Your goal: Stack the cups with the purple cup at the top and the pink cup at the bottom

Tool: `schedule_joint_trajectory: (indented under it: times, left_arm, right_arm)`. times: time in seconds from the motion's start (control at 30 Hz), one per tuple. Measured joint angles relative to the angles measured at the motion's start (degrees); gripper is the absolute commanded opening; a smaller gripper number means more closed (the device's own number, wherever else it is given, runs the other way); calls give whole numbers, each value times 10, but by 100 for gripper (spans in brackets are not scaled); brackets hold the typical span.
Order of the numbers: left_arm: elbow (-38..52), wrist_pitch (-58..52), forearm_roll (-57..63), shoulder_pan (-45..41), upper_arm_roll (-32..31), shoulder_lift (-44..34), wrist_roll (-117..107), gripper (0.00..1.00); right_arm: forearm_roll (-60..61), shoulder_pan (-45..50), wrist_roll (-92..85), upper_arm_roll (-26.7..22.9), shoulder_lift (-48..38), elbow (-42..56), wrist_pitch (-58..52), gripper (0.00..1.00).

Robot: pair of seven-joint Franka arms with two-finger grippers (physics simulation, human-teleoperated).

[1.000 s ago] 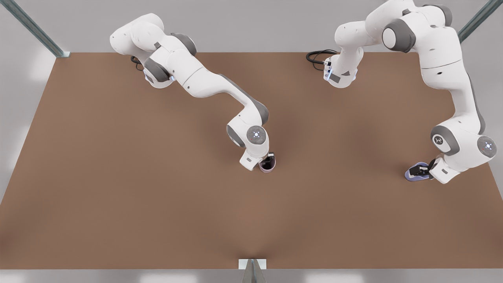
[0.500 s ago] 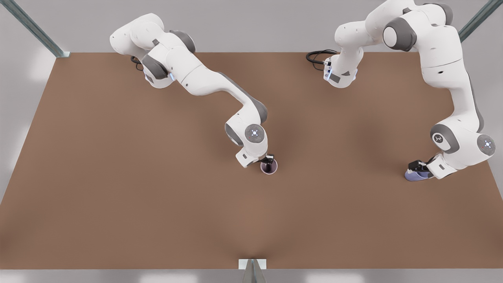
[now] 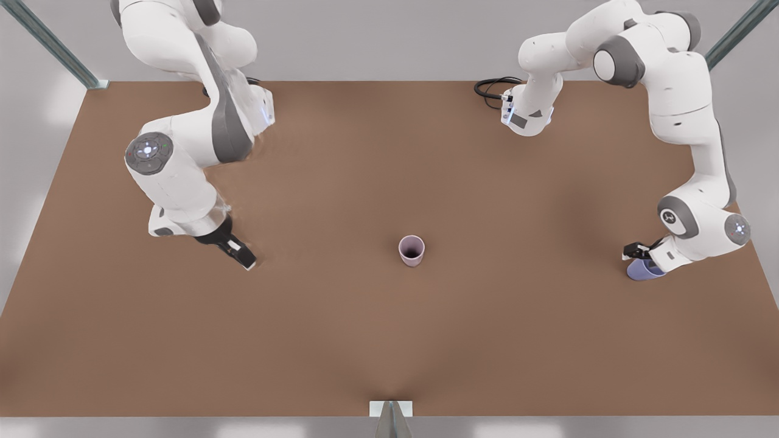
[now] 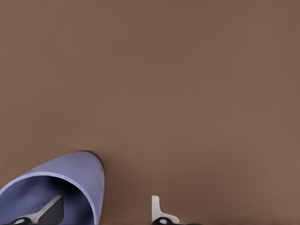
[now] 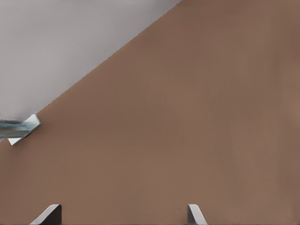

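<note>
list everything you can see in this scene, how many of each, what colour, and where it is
pink cup: one, pale pink-mauve, upright and alone near the middle of the table.
purple cup: one, bluish purple, at the front view's right, its wall between the left gripper's fingers.
table: one, brown.
cables: two, black, one at each arm's base at the table's far edge.
metal posts: grey, at the table's corners.
left gripper: one, black fingers, one finger inside the purple cup, one outside.
right gripper: one, open, holding nothing, at the front view's left, clear of both cups.
</note>
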Motion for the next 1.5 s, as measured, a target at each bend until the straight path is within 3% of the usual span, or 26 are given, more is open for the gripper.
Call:
schedule_joint_trajectory:
  times: [0.1,0.17,0.23,0.33,0.53,0.7,0.83,1.07,1.27,1.5]
  left_arm:
    - [1,7,0,0,0,7,4,47]
    - [1,11,0,0,0,9,7,45]
    - [1,14,0,0,0,9,9,43]
    - [2,17,0,0,0,9,13,34]
    - [5,21,2,-1,1,5,16,21]
    - [7,12,6,-21,-10,-35,11,21]
    - [8,-12,9,-92,-11,-82,-6,21]
    - [31,-67,10,-346,-11,-137,-119,21]
    - [114,-91,12,-510,-12,-85,-280,21]
    - [202,-101,31,-596,-12,-15,-459,21]
  right_arm:
    - [4,-128,-62,17,-33,-6,-49,100]
    - [3,-139,-102,18,-13,39,-83,100]
    - [3,-109,-140,-19,16,85,-118,100]
    - [6,-91,-190,-48,29,97,-150,100]
    - [12,-98,-269,-52,28,102,-172,100]
    - [15,-95,-317,-49,36,102,-167,100]
    - [15,-100,-346,-52,32,103,-161,100]
    - [16,-100,-385,-52,32,105,-158,100]
    - [18,-99,-408,-52,34,107,-156,100]
    - [18,-100,-426,-52,33,107,-153,100]
